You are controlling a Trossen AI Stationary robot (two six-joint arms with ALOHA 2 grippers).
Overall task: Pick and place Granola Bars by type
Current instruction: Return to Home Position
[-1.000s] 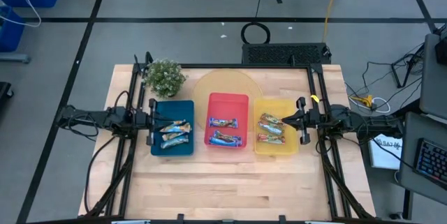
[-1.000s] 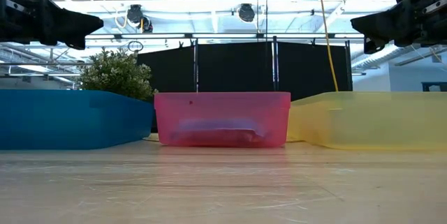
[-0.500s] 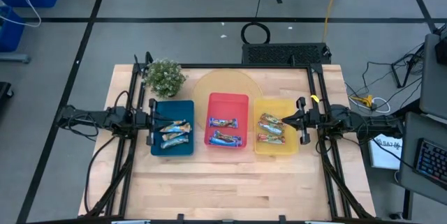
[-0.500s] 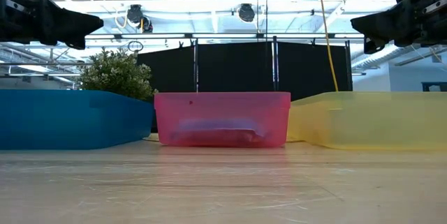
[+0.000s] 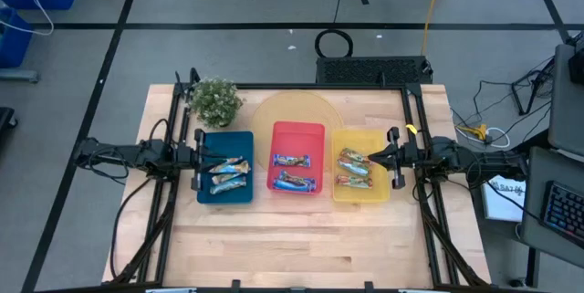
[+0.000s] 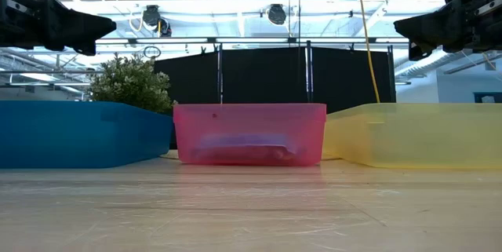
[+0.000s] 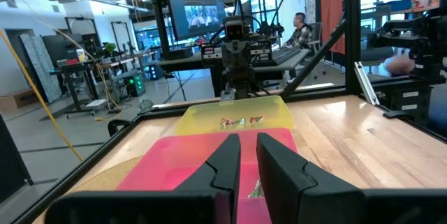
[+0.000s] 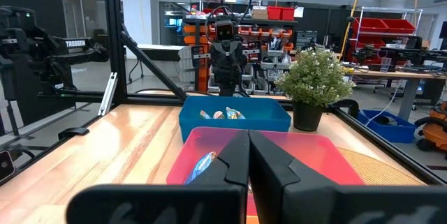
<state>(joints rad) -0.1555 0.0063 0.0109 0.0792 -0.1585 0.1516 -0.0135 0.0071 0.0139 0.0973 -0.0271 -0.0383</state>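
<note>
Left gripper (image 5: 203, 159) and right gripper (image 5: 370, 157), fingers together and empty, hang at the outer rims of the blue bin (image 5: 239, 138) and yellow bin (image 5: 358, 135); retract each level and high, clear of the granola bars (image 5: 292, 160) sorted across these and the red bin (image 5: 299, 129).

**Inspector:** Left arm (image 5: 137, 154), status?

**Recorder:** Stretched flat and level, reaching inward from its own side. The left gripper (image 5: 204, 160) is held high and points toward the centre. Its fingers (image 7: 225, 155) are drawn nearly together with a thin slit between them, and they hold nothing.

**Inspector:** Right arm (image 5: 456, 158)?

**Recorder:** Mirror pose: straight and level, with the right gripper (image 5: 372, 157) aimed back at its counterpart (the two face each other, well apart). Here the fingers (image 8: 236, 155) are pressed together along their length, with nothing between them.

**Inspector:** Height?

**Recorder:** Both grippers hang at matching height in the low view.
</note>
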